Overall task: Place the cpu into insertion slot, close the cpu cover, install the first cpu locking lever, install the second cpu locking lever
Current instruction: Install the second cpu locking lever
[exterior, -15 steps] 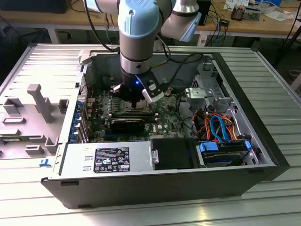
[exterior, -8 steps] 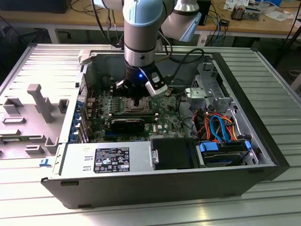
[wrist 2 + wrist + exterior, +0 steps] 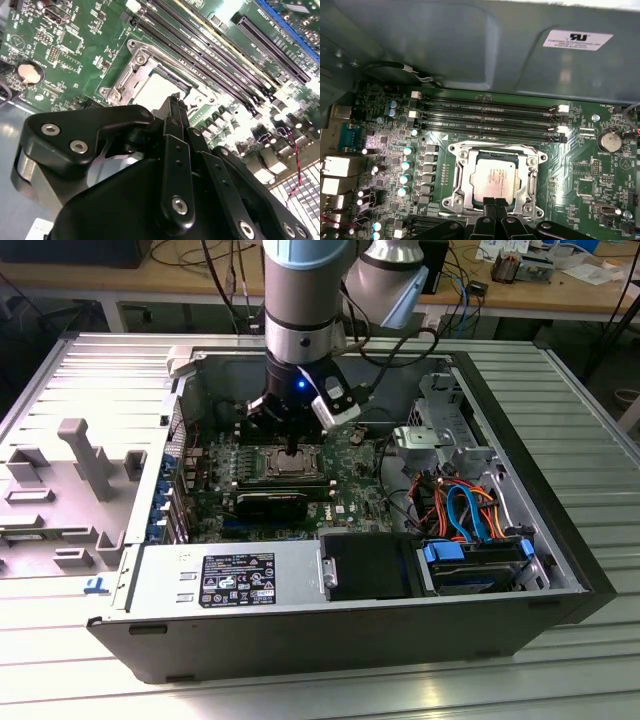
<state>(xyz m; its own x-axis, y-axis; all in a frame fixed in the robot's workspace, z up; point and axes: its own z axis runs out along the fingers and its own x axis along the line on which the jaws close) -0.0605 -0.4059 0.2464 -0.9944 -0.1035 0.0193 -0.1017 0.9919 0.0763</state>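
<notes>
Sitting in insertion slot (image 3: 495, 181), cpu (image 3: 495, 178) shows silver top through window of cpu cover (image 3: 462, 177), cover lying flat around it. Hand (image 3: 495, 202) poised at slot's edge, fingers pressed together, holding nothing. First wrist view shows memory slots (image 3: 487, 116) beside socket; exterior view shows motherboard (image 3: 350, 502) inside open computer case (image 3: 330, 625) on ribbed surface (image 3: 560, 680).

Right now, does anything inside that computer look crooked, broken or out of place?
Nothing stands out. The cpu sits flat and square in the insertion slot, framed by the cpu cover, with the gripper at its edge.
</notes>
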